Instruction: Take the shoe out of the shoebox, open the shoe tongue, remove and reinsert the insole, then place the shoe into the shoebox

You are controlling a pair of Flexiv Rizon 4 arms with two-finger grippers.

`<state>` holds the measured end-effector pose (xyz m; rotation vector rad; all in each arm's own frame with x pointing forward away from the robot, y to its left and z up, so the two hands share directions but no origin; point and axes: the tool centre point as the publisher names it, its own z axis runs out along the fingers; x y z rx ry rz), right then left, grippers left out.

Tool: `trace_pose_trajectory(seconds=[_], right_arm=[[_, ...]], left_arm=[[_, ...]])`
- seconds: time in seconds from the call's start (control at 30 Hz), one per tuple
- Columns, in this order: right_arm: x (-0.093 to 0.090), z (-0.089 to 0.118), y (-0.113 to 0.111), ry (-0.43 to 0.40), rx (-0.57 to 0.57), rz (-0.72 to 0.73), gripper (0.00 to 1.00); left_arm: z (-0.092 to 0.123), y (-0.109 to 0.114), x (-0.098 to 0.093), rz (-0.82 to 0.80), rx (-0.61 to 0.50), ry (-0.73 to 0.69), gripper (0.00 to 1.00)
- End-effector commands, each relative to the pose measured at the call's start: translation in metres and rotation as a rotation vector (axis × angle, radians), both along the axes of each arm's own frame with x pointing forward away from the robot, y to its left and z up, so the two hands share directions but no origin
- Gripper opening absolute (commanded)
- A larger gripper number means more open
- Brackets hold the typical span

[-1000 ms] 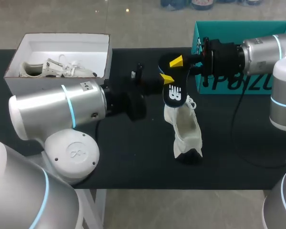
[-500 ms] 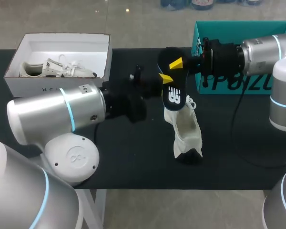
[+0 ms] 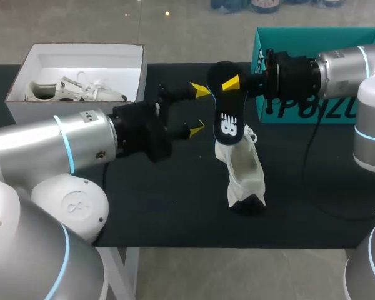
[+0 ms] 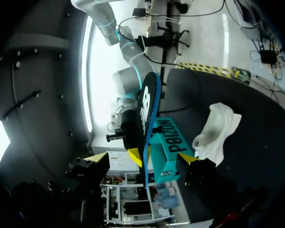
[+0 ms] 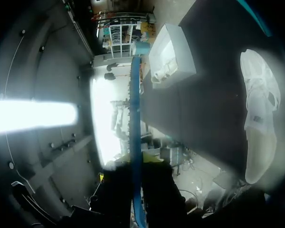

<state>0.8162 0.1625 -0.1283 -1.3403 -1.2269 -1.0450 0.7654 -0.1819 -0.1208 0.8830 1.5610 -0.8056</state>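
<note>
Shoe (image 3: 242, 172) step: it's out of the box with the insole pulled, so I'd call this the turn between "remove" and "reinsert".
Right gripper (image 3: 224, 92): pinching the insole (image 3: 227, 109) near its far end. One yellow tip shows on the facing side, the other is hidden behind. In its own wrist view the insole runs edge-on straight out from between the fingers.
Left gripper (image 3: 199, 110): fingers spread wide, nothing in them. It hovers just beside the insole, and from its wrist view the insole stands ahead of the gap, untouched as far as I can tell.
Insole: dark with a white logo, held up in the air. The lower end is high above the shoe, well clear of the laces.
Shoe spot: white, sitting on the black table (image 3: 175, 206) directly under the insole, apart from both boxes.
Boxes: white shoebox (image 3: 81, 53) on the left with another shoe (image 3: 69, 90) inside, teal box (image 3: 312, 34) behind the right arm.
Next move, my guess: tip the insole toe-first into the opening. The shoe looks floppy, so the free gripper probably needs to steady it or hold the tongue back.
</note>
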Motion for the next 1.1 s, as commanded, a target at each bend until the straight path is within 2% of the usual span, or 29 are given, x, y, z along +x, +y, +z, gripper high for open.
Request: trace_pose_trajectory(seconds=[0.03, 0.27, 0.53, 0.77, 1.1], right_arm=[[0.001, 0.000, 0.001, 0.001, 0.000, 0.001, 0.00], [0.001, 0.000, 0.001, 0.001, 0.000, 0.001, 0.00], [0.001, 0.000, 0.001, 0.001, 0.000, 0.001, 0.00], [0.001, 0.000, 0.001, 0.001, 0.000, 0.001, 0.00], [0.001, 0.000, 0.001, 0.001, 0.000, 0.001, 0.00]], left_arm=[[0.016, 0.060, -0.016, -0.042, 0.061, 0.029, 1.00], [0.029, 0.083, -0.011, -0.118, 0.180, 0.117, 1.00], [0.059, 0.099, -0.010, -0.174, 0.306, 0.175, 1.00], [0.078, 0.104, -0.016, -0.210, 0.417, 0.241, 1.00], [0.105, 0.100, -0.021, -0.240, 0.605, 0.275, 1.00]])
